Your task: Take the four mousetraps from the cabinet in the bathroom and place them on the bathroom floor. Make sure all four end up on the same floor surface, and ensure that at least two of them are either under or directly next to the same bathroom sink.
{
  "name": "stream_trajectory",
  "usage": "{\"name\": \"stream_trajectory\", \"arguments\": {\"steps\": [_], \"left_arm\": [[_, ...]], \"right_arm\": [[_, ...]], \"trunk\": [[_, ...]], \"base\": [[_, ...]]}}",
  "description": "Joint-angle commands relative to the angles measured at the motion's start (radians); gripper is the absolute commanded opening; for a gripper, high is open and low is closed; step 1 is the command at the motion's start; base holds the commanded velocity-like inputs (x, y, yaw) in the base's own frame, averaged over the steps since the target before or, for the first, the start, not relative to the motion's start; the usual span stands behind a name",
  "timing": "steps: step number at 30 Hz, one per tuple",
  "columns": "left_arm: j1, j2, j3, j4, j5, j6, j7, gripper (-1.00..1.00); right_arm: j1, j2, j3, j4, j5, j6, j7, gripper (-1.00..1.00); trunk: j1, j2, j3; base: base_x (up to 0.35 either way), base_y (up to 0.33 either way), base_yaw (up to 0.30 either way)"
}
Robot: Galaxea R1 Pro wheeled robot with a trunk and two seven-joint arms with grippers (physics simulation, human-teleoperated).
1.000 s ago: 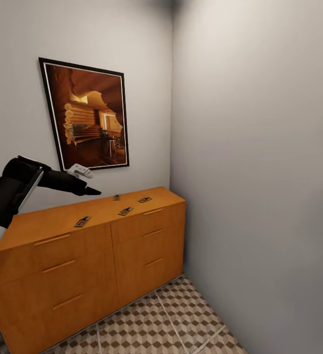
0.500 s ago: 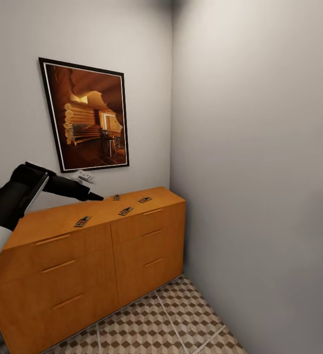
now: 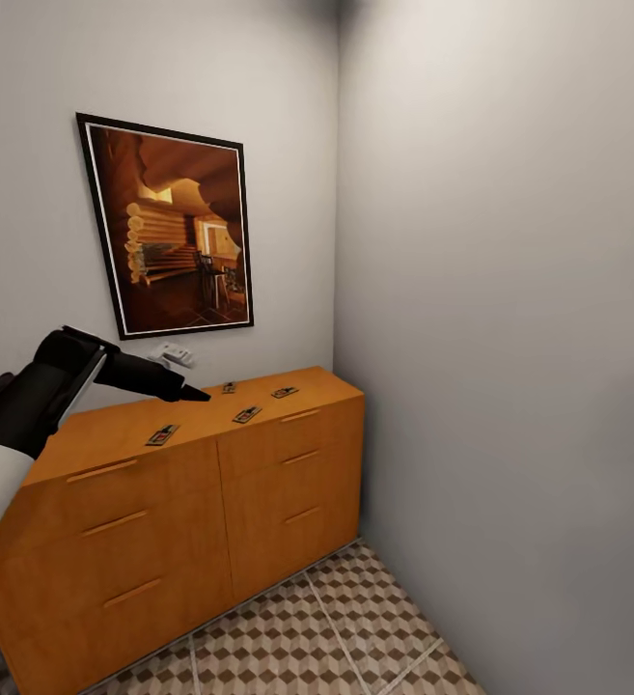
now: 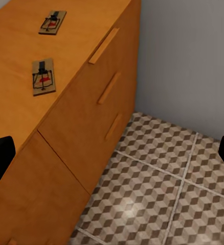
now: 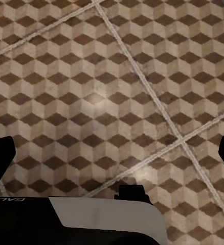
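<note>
Cabinet (image 3: 191,502) sits tight in the corner: rear wall behind it, side wall (image 3: 509,338) just beside its right end. Framed picture (image 3: 167,227) hangs on the wall above its top. Air over the cabinet top is open. Bathroom floor (image 3: 326,627) in front is bare.

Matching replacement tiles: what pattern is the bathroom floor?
Brown, beige and white 3D cubes on the bathroom floor; clearest in right wrist view.

Almost no writing can be read. In the right wrist view, a few pale letters stand on the dark part of the robot body (image 5: 9,209), at the edge of the picture; they look like "GALA", cut off and seen upside down. The mousetraps (image 4: 43,76) carry a red mark, but no letters can be made out there
</note>
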Motion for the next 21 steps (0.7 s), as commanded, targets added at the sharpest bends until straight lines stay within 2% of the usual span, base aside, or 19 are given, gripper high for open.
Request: {"name": "stream_trajectory", "arguments": {"steps": [1, 14, 21], "left_arm": [[-0.001, 0.000, -0.001, 0.000, -0.004, 0.005, -0.007, 1.00], [0.001, -0.023, -0.021, 0.012, -0.004, 0.005, -0.008, 1.00], [0.001, -0.044, -0.026, 0.026, -0.003, 0.005, -0.008, 1.00]], "right_arm": [[-0.001, 0.001, 0.000, 0.001, -0.001, -0.003, -0.001, 1.00], [-0.001, 0.002, 0.000, 0.001, -0.001, -0.003, -0.001, 1.00], [-0.001, 0.002, 0.000, 0.001, -0.001, -0.003, -0.001, 1.00]], "trunk": [[0.000, -0.001, -0.001], [0.000, -0.001, -0.001], [0.000, -0.001, -0.001]], "base": [[0.000, 0.000, 0.000], [0.000, 0.000, 0.000], [0.000, 0.000, 0.000]]}}
